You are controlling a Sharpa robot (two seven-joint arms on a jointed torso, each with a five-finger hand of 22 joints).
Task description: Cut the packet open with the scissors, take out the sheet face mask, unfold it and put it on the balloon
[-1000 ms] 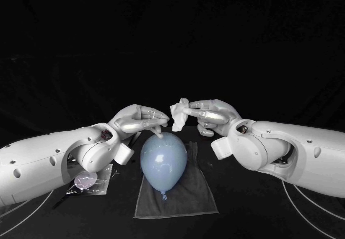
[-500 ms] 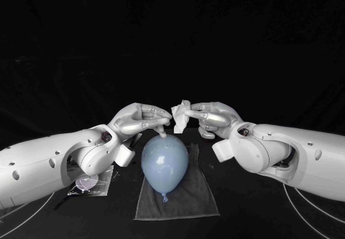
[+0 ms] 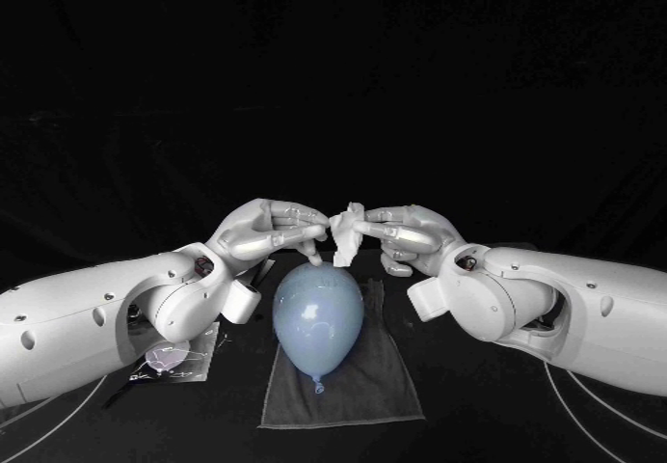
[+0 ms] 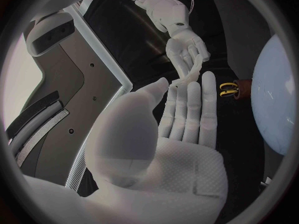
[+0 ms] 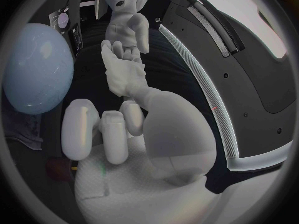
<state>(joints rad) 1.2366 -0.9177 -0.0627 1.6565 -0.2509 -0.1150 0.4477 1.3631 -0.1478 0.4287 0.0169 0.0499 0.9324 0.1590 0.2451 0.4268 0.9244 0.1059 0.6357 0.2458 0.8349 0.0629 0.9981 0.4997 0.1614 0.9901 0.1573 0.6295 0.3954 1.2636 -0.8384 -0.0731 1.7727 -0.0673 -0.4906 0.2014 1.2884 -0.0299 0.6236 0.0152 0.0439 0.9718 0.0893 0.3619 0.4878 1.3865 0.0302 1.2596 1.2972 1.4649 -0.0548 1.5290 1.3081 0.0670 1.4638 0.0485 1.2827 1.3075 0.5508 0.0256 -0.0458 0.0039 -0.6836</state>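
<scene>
The left hand (image 3: 271,231) had closed in on the right hand (image 3: 403,231); only the right hand now pinched the folded white sheet mask (image 3: 348,231) above the pale blue oval balloon (image 3: 318,313). Unfolding could probably start.

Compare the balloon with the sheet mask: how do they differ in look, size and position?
The balloon is pale blue, smooth and rounded; the sheet mask is white and folded small. The balloon is far larger. The balloon lies on the grey cloth; the sheet mask is held in the air by the right hand.

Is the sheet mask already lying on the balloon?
No, the right hand holds the folded mask in the air, off the bare balloon.
</scene>
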